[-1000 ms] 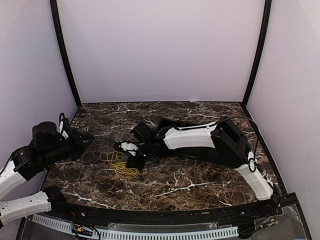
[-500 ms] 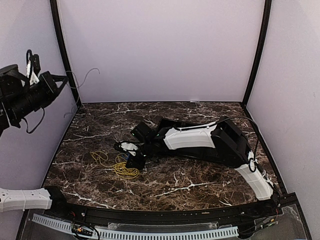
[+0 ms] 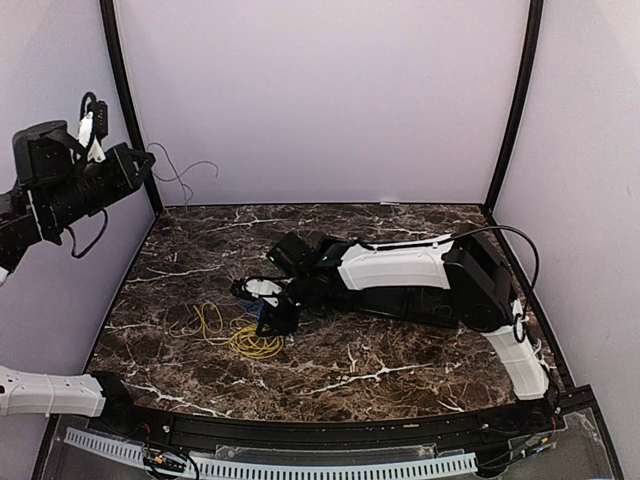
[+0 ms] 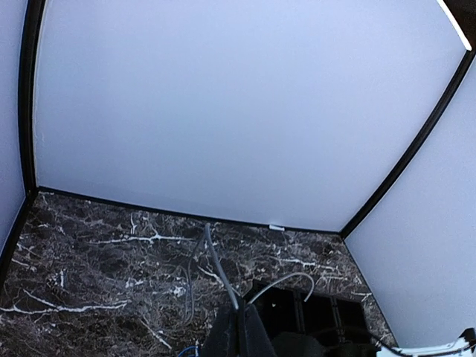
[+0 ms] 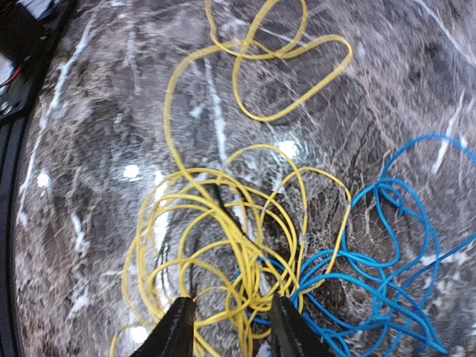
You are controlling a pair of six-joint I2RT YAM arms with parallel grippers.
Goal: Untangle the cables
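Observation:
My left gripper (image 3: 146, 160) is raised high at the left wall, shut on the dark grey cable (image 3: 186, 172). The cable's ends curl free in the air in front of the fingertips (image 4: 242, 327), as the grey cable (image 4: 216, 269) in the left wrist view. My right gripper (image 3: 271, 318) is low over the tangle on the marble table, its jaws open. In the right wrist view the right gripper (image 5: 232, 331) straddles strands of the yellow cable (image 5: 223, 216). The blue cable (image 5: 387, 260) lies coiled to the right and overlaps the yellow one near the fingers.
The right arm (image 3: 400, 275) stretches across the middle of the marble table (image 3: 400, 370). White walls with black corner posts (image 3: 128, 120) close the back and sides. A black rail (image 3: 330, 435) runs along the near edge.
My left arm rose from the table's left side up to the wall, lifting the grey cable clear of the tangle. The right gripper's jaws opened. The yellow loops spread leftward.

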